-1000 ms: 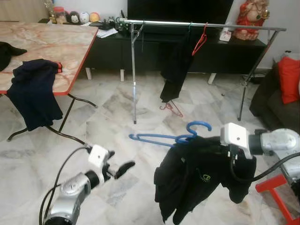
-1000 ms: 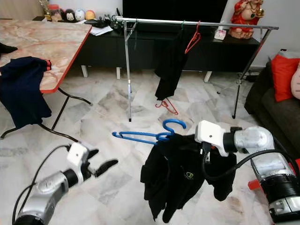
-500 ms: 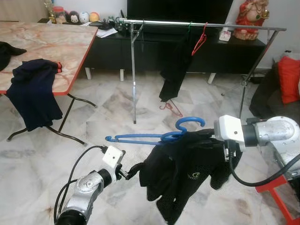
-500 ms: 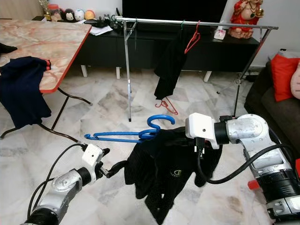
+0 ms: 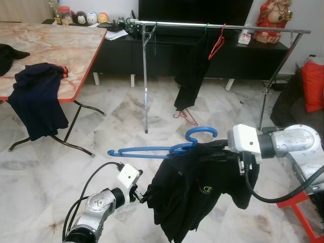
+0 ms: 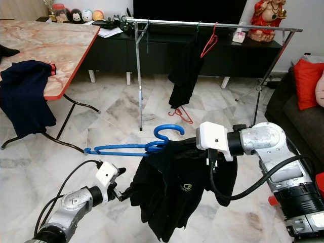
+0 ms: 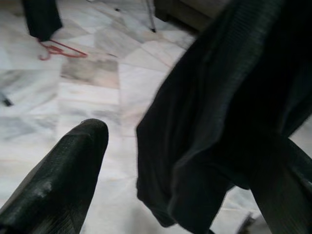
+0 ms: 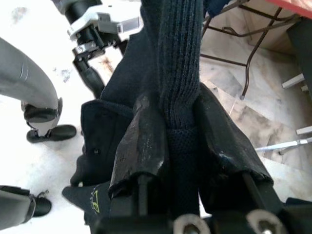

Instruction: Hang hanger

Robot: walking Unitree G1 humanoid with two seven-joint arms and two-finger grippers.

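Left eye view puts the blue hanger (image 5: 152,150) about level, its long axis running across the robot's front from left to right, its hook (image 5: 200,134) curling upward at the right end. A black garment (image 5: 197,190) hangs from that right end, bunched rather than spread, and the left half of the hanger sticks out bare. The right gripper (image 8: 180,146) holds this bundle at the garment's collar: in the right wrist view its jaws are closed tight on a ribbed fold of the black cloth. The left gripper (image 5: 143,195) sits lower and to the left, right at the garment's hanging edge; in the left wrist view its jaws are apart, one finger (image 7: 63,175) on the near side and the cloth lying between them, not yet pinched as far as I can tell.

The clothes rail (image 5: 228,26) stands well ahead across the floor, its bar roughly parallel to the hanger, with a dark garment (image 5: 190,76) and a red hanger (image 5: 216,43) already on it (another red hanger (image 5: 185,116) lies on the floor below). So the hook must travel forward and up, and the right arm carries it.

A small yellow-green logo (image 5: 205,190) shows on the garment; its letters are too small to read.
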